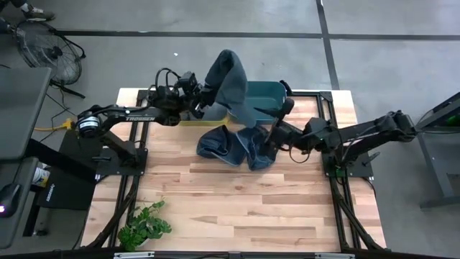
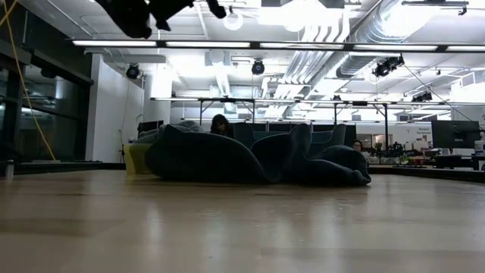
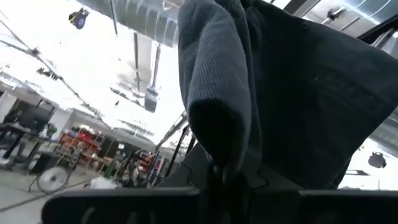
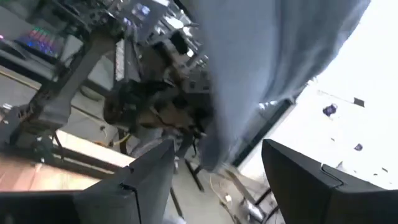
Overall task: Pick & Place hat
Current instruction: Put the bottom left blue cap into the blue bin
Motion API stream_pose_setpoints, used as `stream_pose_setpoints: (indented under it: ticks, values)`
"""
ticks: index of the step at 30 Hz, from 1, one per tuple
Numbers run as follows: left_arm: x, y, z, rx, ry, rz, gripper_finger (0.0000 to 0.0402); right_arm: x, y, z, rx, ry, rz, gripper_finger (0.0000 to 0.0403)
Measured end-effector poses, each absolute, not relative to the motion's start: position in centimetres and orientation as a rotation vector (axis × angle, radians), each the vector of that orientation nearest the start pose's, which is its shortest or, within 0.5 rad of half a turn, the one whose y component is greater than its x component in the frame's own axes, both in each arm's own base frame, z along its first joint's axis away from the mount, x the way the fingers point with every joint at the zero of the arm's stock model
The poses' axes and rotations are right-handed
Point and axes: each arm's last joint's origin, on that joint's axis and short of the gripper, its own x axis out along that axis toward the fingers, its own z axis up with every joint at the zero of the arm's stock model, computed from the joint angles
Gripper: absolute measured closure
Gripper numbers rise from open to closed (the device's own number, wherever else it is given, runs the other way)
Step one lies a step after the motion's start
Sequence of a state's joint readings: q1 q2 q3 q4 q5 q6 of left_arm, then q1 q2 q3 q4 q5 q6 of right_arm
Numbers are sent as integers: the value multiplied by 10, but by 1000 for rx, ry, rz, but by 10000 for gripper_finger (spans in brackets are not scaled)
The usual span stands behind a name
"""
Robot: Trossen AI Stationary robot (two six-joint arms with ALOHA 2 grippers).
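My left gripper (image 1: 206, 97) stands over the table's far left part, tipped upward and shut on a dark blue-grey knitted hat (image 1: 228, 75). The hat rises above the gripper in front of the teal bin (image 1: 264, 92) and fills the left wrist view (image 3: 280, 93). Its lower part drapes down toward more dark hats (image 1: 230, 147) that lie heaped on the table (image 2: 250, 155). My right gripper (image 1: 277, 126) is to the right of the raised hat and open. In the right wrist view the grey cloth (image 4: 267, 56) hangs ahead of its spread fingers (image 4: 217, 180), apart from them. My left gripper pinches a rounded fold of the hat's knit (image 3: 221, 158) between its two fingers. The fingers come from the table's left, slanting upward. The cloth stands up above them and falls away slack on the far side; its lower end toward the heap is hidden by the hat's own folds.
A yellow-green bin stands on the table below the left gripper, beside the teal bin. A small green plant (image 1: 144, 226) sits at the table's near left corner. The near half of the wooden table (image 1: 251, 208) is bare boards.
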State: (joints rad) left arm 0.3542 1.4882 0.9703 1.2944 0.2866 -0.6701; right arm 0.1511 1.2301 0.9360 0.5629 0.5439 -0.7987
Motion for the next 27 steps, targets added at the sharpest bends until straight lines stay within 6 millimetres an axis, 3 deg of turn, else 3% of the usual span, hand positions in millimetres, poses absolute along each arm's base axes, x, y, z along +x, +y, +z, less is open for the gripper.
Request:
stream_pose_setpoints:
  ticks: [9,27]
  values:
    - [303,102,375,-378,-716,-223,386,281,15,368,-669,-231,-512,166]
    - [310,105,370,-418,-626,-178,386,287,-7,367,-625,-334,-355,166]
